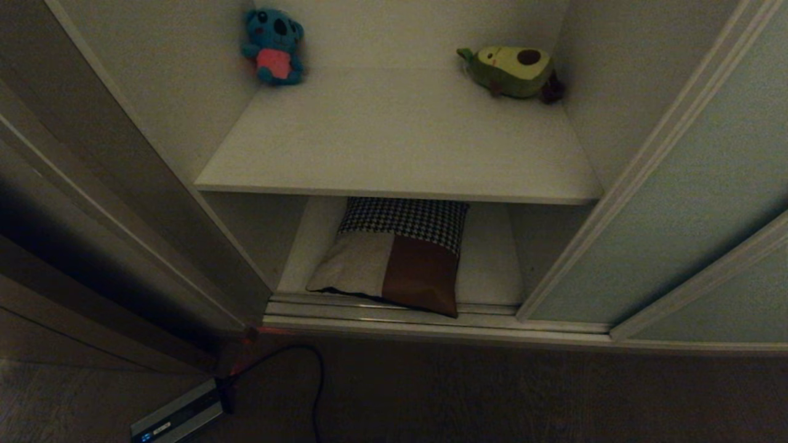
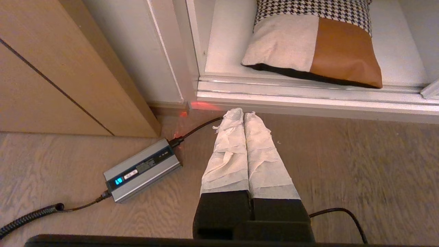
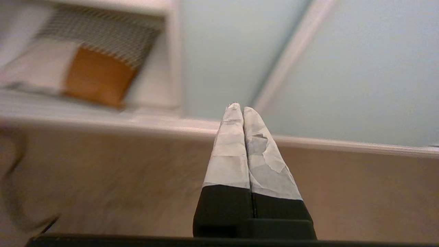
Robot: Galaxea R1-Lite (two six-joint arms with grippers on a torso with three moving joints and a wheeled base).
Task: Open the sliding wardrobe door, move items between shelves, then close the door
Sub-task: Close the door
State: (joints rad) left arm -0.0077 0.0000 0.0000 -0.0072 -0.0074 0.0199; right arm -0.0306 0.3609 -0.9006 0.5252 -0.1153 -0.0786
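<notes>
On the lower shelf [image 1: 492, 271] of the open wardrobe lies the cushion [image 1: 394, 258], its rust-brown corner poking out over the sliding track [image 1: 394, 311], with the upper shelf [image 1: 400, 147] directly above it. It looks soft, light and floppy, likely to sag and fold when lifted by one edge. The leather-like patch may be slick, so the beige fabric or a seamed corner seems the better place to pinch, probably at the front edge nearest the opening. The sliding wardrobe door [image 1: 689, 203] stands pushed to the right.

Neither arm appears in the head view, which alone shows the blue plush [image 1: 274, 46] and the avocado plush [image 1: 511, 71] at the back of the upper shelf. The left wrist view shows the left end effector [image 2: 243, 115], its fingers pressed together over the floor [image 2: 343, 164], and a power adapter [image 2: 142, 171] with its cable. The right wrist view, somewhat blurred, shows the right end effector [image 3: 239, 107] likewise pressed together and empty, before the door panel.
</notes>
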